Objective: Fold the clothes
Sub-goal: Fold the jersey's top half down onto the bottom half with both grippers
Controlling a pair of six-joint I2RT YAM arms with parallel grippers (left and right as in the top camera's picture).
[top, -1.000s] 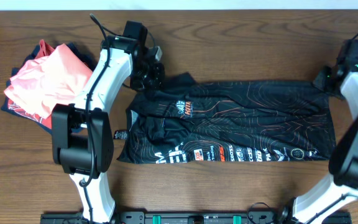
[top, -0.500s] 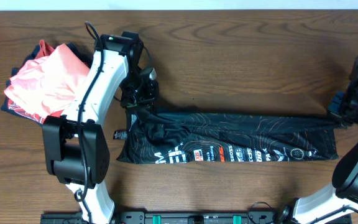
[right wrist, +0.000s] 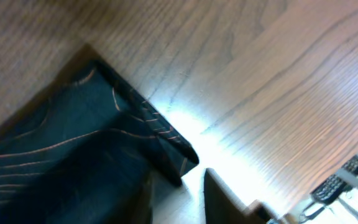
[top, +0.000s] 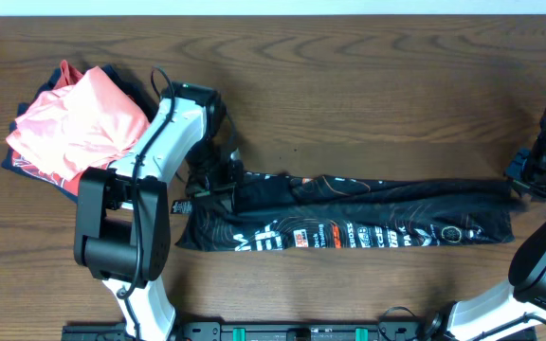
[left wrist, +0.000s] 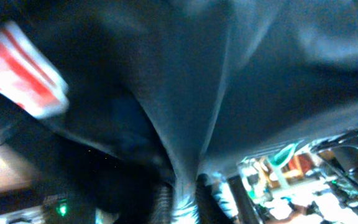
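Observation:
The black jersey (top: 368, 213) with orange contour lines lies folded lengthwise as a long narrow strip across the table's front middle. My left gripper (top: 218, 182) is at its upper left end, shut on a fold of the fabric. In the left wrist view the dark cloth (left wrist: 229, 81) fills the frame and is pinched between the fingers (left wrist: 185, 202). My right gripper (top: 524, 185) is at the strip's right end. In the right wrist view its fingers (right wrist: 179, 199) are apart, with the jersey's corner (right wrist: 73, 143) lying on the wood just ahead of them.
A pile of folded salmon-pink, red and navy garments (top: 74, 123) sits at the back left, beside the left arm. Bare wooden table (top: 368, 104) stretches behind the jersey. A white and red tag (left wrist: 23, 68) shows on the jersey.
Both grippers brought the jersey's far edge toward the front, laying it over the near half. The spread jersey became a narrow strip. The right fingers now stand apart at the corner.

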